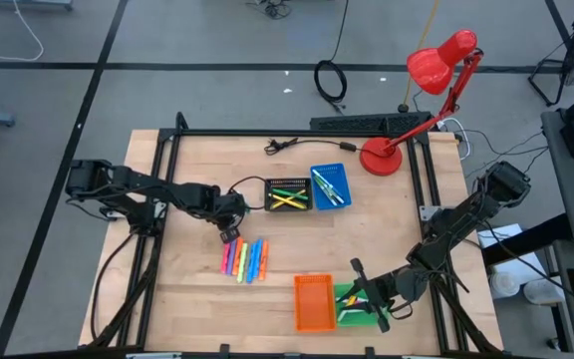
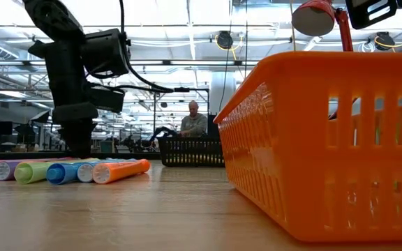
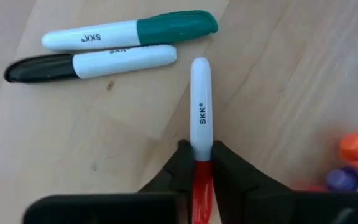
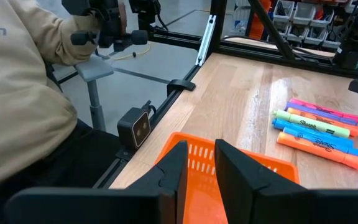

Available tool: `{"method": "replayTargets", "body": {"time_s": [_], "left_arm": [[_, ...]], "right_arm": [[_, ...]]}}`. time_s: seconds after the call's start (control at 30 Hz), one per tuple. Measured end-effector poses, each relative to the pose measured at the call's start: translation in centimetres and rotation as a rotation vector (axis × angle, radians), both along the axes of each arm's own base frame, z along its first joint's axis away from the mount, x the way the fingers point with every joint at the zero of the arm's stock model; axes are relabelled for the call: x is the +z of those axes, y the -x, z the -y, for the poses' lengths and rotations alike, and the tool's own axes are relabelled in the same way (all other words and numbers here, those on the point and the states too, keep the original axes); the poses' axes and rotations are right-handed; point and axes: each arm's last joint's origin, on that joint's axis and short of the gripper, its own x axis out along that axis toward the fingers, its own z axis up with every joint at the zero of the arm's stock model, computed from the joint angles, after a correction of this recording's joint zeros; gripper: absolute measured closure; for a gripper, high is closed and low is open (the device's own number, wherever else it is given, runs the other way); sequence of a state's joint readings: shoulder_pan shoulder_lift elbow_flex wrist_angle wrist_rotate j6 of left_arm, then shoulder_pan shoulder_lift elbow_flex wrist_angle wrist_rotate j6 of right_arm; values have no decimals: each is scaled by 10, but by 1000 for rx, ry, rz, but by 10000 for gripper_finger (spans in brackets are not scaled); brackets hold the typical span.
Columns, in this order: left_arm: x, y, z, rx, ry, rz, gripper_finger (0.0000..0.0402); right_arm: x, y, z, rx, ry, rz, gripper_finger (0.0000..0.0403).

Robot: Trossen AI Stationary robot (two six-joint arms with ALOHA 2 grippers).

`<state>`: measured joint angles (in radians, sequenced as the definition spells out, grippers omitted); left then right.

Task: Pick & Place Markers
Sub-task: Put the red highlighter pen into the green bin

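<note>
Red-capped, white-barrelled slim plastic marker (image 3: pixel 201 118) is sitting clamped mid-body in the left gripper (image 3: pixel 202 165); light, stiff, slick. Right gripper (image 4: pixel 199 163) is hanging slightly parted over the near orange mesh tray (image 4: pixel 253 168).

markers (image 1: pixel 244 259) left of tray (image 1: pixel 314 302), side by side, touching
</note>
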<state>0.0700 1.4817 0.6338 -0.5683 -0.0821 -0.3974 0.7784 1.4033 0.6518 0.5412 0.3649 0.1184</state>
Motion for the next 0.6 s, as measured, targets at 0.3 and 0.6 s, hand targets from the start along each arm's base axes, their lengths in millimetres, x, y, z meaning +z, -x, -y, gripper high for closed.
{"method": "replayTargets", "body": {"time_s": [0.3,0.6], "left_arm": [[37,15,9,-110,-125,134,369],[102,12,40,-365,-339,682,369]], "right_arm": [[0,-7,8,-38,7,4,332],[2,-33,48,-360,41,42,332]]}}
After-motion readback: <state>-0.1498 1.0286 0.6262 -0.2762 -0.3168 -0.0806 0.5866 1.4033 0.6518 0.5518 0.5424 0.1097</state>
